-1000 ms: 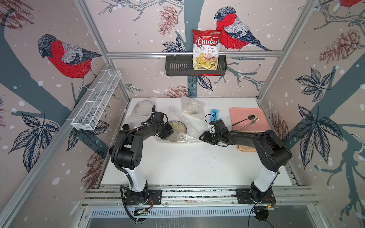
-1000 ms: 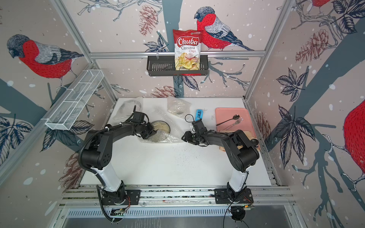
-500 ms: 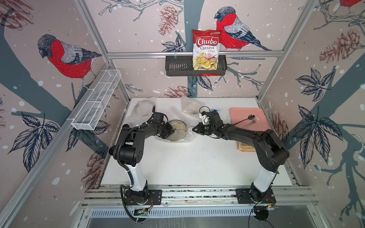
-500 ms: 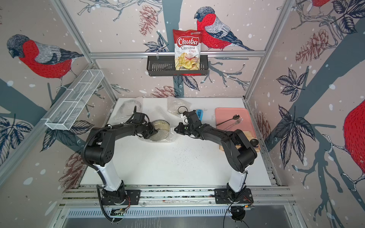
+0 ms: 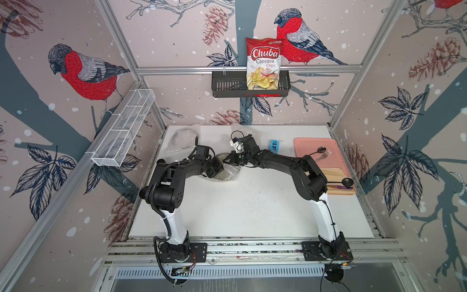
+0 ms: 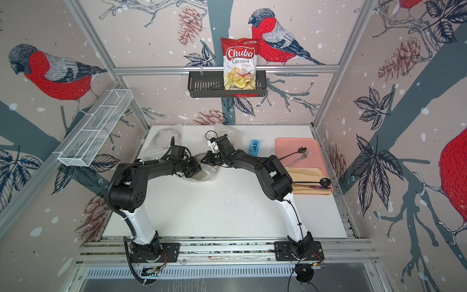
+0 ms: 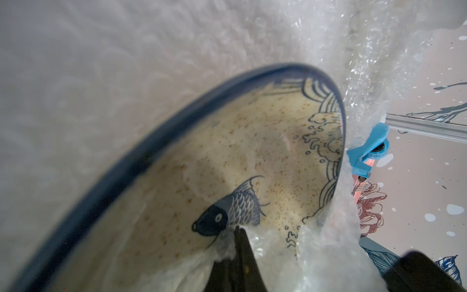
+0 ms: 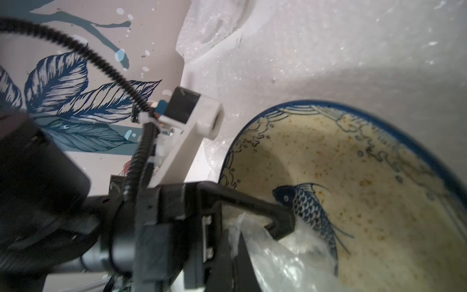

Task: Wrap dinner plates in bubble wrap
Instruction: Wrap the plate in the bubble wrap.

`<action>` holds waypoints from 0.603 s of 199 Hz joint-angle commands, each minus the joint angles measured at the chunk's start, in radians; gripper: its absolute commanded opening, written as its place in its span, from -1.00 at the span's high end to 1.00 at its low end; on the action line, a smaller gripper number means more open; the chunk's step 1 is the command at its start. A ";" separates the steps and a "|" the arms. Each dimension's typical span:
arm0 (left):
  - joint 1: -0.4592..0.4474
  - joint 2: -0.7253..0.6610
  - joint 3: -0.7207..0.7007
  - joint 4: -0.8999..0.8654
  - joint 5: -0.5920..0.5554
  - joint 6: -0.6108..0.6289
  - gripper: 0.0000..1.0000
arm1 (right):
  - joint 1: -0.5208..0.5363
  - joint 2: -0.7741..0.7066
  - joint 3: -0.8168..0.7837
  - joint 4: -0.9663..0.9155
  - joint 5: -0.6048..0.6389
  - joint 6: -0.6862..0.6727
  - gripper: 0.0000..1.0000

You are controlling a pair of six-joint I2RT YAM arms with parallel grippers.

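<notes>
Bubble wrap [image 5: 228,174] partly over fish plate [image 7: 202,156]

tops: high front, looking down | wrists: close, share plate [image 7: 202,164]

Fish plate [image 7: 227,151] cut off at frame edge; bubble wrap [image 7: 126,63] blurred near lens.

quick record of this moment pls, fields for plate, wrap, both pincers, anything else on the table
plate: fish plate, on the bubble wrap, near part covered
left pincer: shut on a wrap edge over the fish
right pincer: shut, tip in a wrap fold, grip unclear
elsewhere: wrap bundle, pink tray, small blue object
</notes>
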 commanded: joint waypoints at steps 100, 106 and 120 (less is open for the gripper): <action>0.132 -0.163 -0.002 -0.184 0.066 0.024 0.29 | 0.026 0.178 0.149 -0.336 0.238 -0.049 0.99; 0.156 -0.184 -0.003 -0.201 0.061 0.033 0.27 | 0.028 0.180 0.151 -0.341 0.241 -0.052 0.99; 0.224 -0.228 -0.015 -0.250 0.026 0.058 0.24 | 0.031 0.178 0.156 -0.353 0.249 -0.059 0.99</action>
